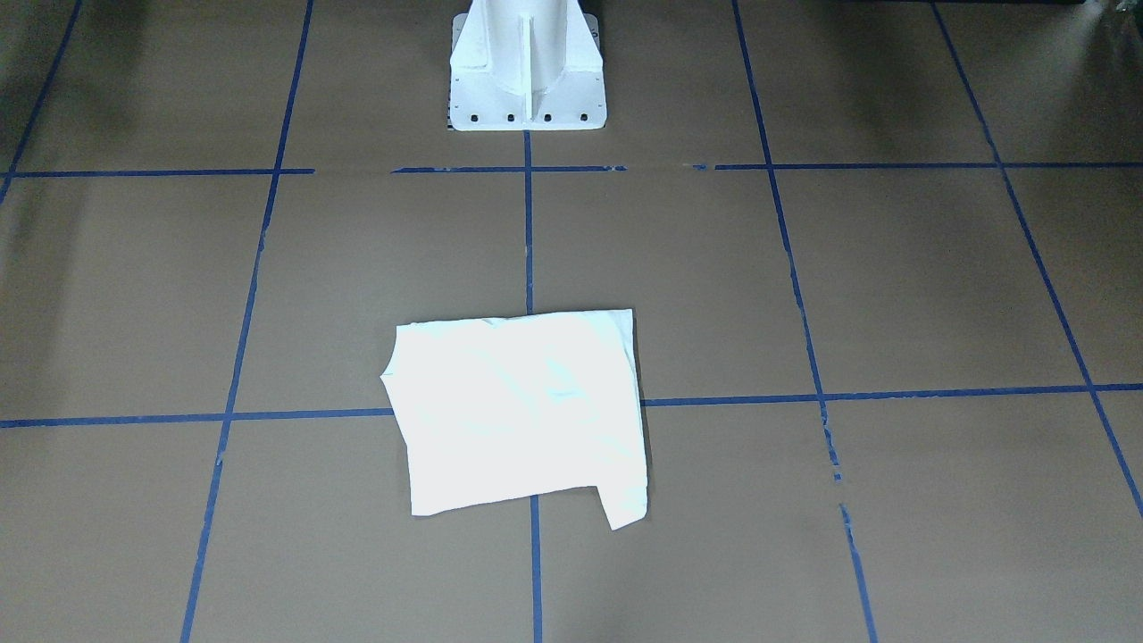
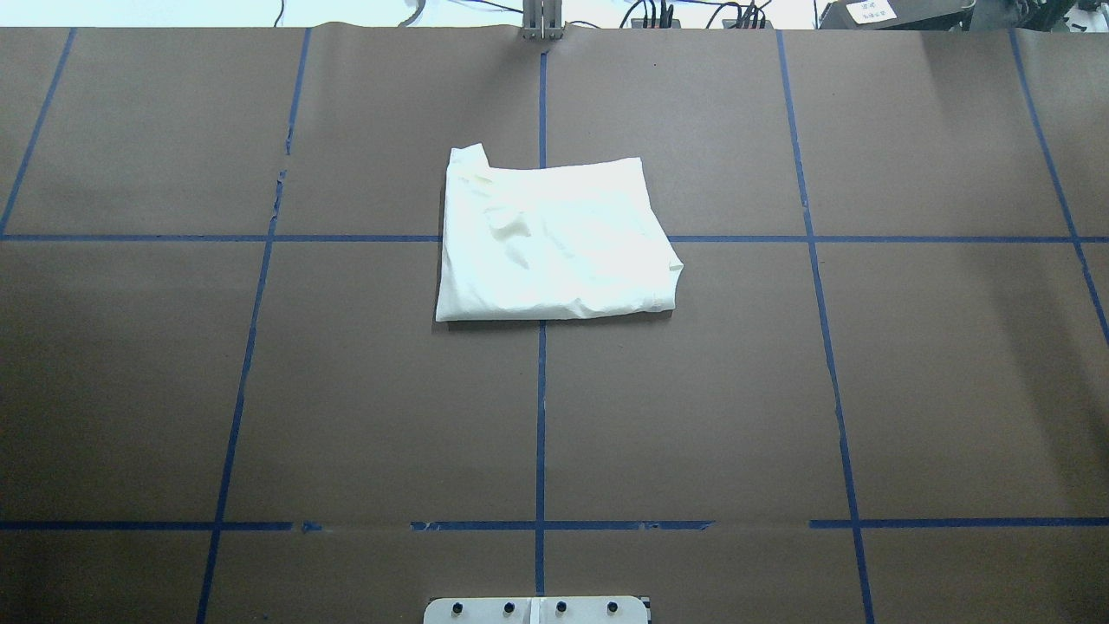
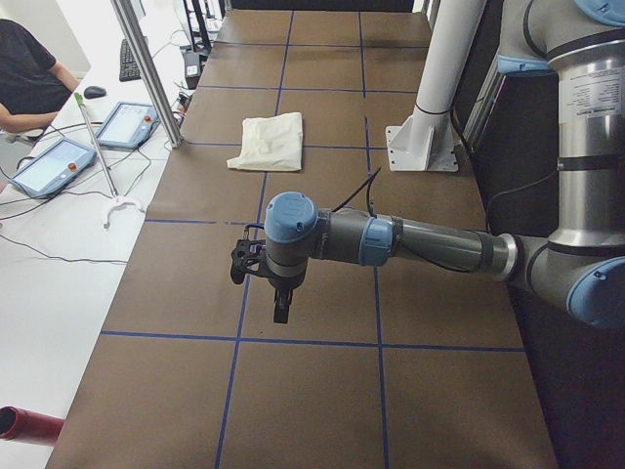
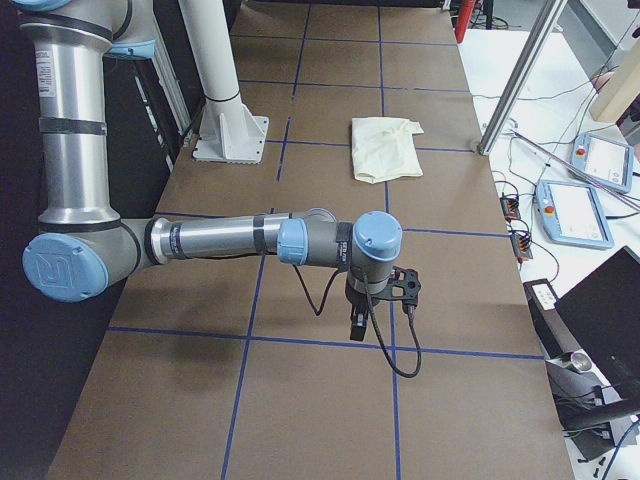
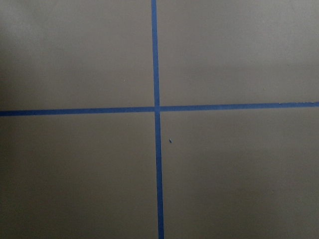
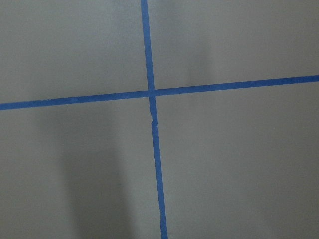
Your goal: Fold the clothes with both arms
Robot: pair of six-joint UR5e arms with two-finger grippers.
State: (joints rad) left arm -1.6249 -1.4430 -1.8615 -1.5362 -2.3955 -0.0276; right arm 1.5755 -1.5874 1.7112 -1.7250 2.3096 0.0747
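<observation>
One folded T-shirt (image 2: 554, 243), centre-frame on counter (image 2: 346, 416). Two pincers: left pincer (image 3: 281, 311), right pincer (image 4: 357, 326), holding nothing; gape cannot be told.

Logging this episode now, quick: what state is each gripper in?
Left gripper: cannot be told; it shows only in a side view.
Right gripper: cannot be told either; side view only.

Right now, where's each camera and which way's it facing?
Front-facing: across table, faces pedestal, shirt; no arms.
Overhead: behind robot, looks down; no arms.
Exterior left: table end; left arm, claw near.
Exterior right: opposite end; right arm, claw near.
Left wrist: down at tape cross; no claw.
Right wrist: likewise.
Shared: every exterior shows the shirt.
</observation>
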